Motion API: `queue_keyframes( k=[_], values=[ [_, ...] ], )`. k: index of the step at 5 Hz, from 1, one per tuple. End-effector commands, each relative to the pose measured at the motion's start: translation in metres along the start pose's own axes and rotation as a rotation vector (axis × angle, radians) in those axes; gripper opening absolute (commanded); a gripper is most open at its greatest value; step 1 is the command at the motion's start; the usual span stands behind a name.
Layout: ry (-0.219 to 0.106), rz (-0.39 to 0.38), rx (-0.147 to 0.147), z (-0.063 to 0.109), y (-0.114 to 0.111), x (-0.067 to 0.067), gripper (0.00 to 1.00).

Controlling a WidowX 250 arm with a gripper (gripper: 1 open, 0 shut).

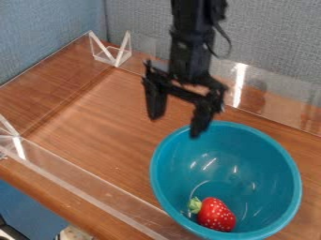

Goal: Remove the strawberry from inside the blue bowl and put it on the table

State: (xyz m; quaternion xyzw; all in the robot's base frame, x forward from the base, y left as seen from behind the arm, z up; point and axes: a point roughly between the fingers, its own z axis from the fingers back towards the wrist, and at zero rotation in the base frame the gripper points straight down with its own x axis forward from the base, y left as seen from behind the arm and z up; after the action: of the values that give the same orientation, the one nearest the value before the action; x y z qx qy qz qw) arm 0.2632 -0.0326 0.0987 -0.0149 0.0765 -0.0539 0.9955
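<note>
1. End effector (179,111): black, two-fingered, pointed straight down, carried on a dark vertical arm. Its fingers stood spread wide apart with nothing between them. It hung above the bench, just over the far-left rim of the blue bowl, with one fingertip appearing level with that rim.

2. Strawberry (215,215): small, glossy red, green cap at its left end. It lay on the bowl's inner floor against the near wall, untouched.

3. Blue bowl (275,151): large, round, teal, sitting on the bench at the near-right corner, close to the clear front wall.

4. Bench (88,103): reddish-brown wood grain, edged with low clear acrylic walls; its left and middle areas were bare.

5. Governing relation: the strawberry lay well apart from the end effector, toward the camera and slightly right, and lower, across most of the bowl's width. Its long axis appeared to run from cap at upper left to tip at lower right, though at this size that was uncertain.

6. Judgement: the approach was under way; the next move would call for travel over the bowl toward its near wall, then descent.
</note>
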Motion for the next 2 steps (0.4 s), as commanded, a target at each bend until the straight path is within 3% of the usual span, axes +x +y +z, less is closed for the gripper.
queue_keyframes(
  k=[1, 2],
  values=[
    [-0.088, -0.094, -0.010, 0.006, -0.033, -0.021, 1.00],
    [-0.107, -0.185, -0.011, -0.007, -0.059, -0.036, 1.00]
  ],
)
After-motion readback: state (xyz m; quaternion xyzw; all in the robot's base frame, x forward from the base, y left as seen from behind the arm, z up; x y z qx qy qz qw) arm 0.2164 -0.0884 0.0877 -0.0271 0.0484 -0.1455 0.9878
